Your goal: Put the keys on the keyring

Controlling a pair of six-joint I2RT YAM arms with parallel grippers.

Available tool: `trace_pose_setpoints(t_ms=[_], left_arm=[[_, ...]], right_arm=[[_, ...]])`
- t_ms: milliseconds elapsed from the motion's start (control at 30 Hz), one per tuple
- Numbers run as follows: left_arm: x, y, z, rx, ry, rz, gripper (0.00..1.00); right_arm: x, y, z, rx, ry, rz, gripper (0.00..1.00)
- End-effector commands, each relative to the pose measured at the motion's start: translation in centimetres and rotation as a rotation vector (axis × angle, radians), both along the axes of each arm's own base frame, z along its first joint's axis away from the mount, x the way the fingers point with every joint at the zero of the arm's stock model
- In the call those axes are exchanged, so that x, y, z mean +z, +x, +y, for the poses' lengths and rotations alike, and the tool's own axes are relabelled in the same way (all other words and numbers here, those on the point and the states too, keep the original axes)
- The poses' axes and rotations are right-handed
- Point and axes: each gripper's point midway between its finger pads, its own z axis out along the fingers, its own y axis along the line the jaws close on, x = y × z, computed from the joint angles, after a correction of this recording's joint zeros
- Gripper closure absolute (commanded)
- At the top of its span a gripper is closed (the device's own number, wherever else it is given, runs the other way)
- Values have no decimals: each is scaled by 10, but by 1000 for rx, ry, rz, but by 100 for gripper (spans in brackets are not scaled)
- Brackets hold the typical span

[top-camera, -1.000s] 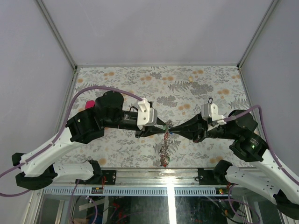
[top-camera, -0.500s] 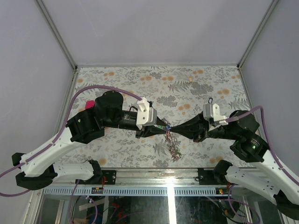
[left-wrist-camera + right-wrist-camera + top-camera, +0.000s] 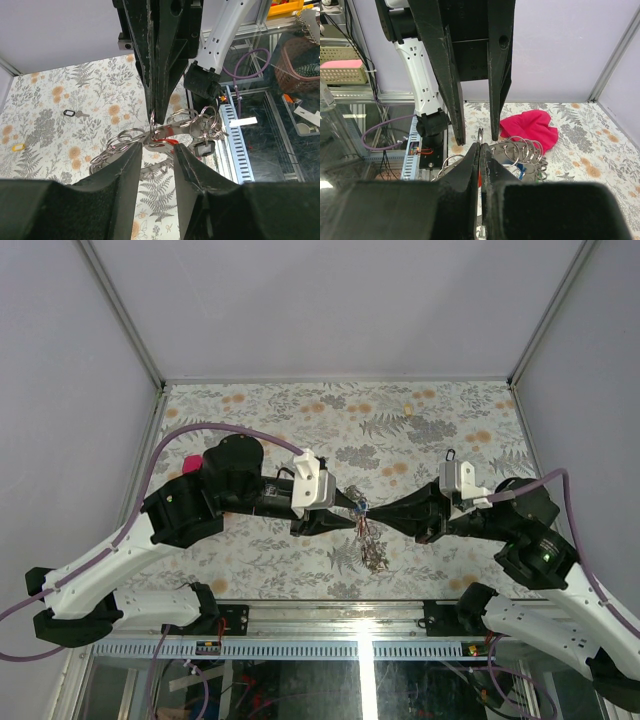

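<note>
— Since 1 second ago the keys [image 3: 375, 558] have swung rightward; they dangle below center in the top view.
— And your jaws?
— My right gripper [image 3: 480, 148] pinches the keyring [image 3: 480, 133] tight at center; my left gripper [image 3: 156, 151] stands parted around it.

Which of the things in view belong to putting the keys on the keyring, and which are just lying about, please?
Job in hand:
- keyring, pinched in the right claw
- keys hanging from it
- left claw, at the bunch
- loose black-tagged key
- loose cream-tagged key

Lying about:
- magenta cloth
- basket off the table
</note>
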Motion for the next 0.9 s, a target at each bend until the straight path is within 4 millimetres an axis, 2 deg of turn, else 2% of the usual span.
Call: trace_pose_setpoints(t_ms=[0, 233, 500, 633, 700, 767, 867], left_arm=[[26, -1, -5, -12, -95, -30, 67], [28, -4, -8, -36, -107, -26, 73], [18, -1, -10, -27, -66, -10, 100], [9, 2, -7, -9, 1, -3, 100], [3, 3, -4, -5, 45, 5, 100], [-8, 4, -2, 1, 105, 25, 100], [-24, 7, 1, 22, 189, 54, 100]], right_arm=[[30, -4, 0, 17, 89, -68, 100], [27, -3, 3, 25, 87, -60, 100], [26, -1, 4, 21, 87, -59, 100], [26, 3, 0, -21, 90, -70, 100], [23, 6, -3, -47, 83, -70, 92], [19, 10, -7, -79, 72, -73, 79], [13, 19, -15, -158, 64, -65, 68]])
